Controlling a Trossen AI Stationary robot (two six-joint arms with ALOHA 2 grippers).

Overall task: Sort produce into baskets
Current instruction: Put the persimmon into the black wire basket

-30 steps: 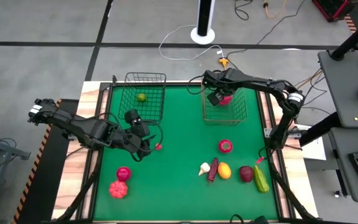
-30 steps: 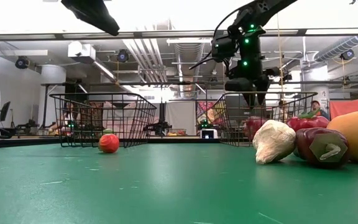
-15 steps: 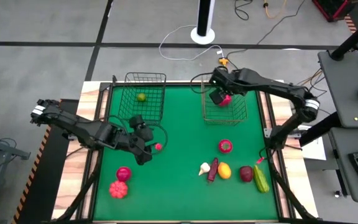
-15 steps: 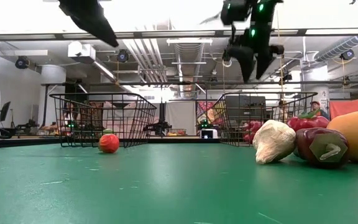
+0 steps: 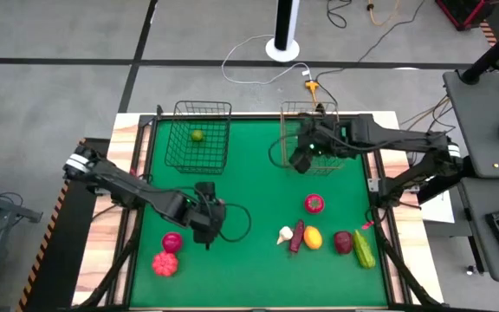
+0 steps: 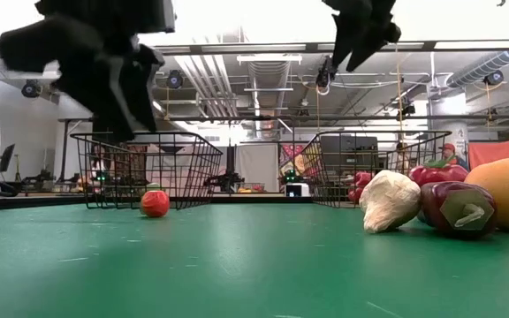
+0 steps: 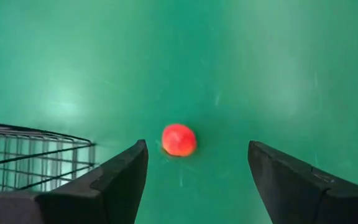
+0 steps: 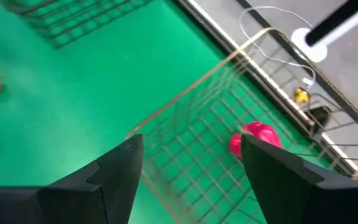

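Overhead, left end effector [image 5: 207, 221] hangs over the green desk [image 5: 249, 260]; right end effector [image 5: 301, 159] by the copper basket [image 5: 319, 130]. Low: red fruit [image 6: 155, 202] before the black basket [image 6: 148, 168]. Left wrist: fingers [image 7: 120, 180] spread above that fruit (untouched). Right wrist: fingers [image 8: 114, 171] apart, magenta fruit [image 8: 253, 138] in copper basket.

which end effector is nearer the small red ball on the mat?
Left. The left end effector is right above the red ball, fingers open. The right end effector is across the mat by the copper basket.
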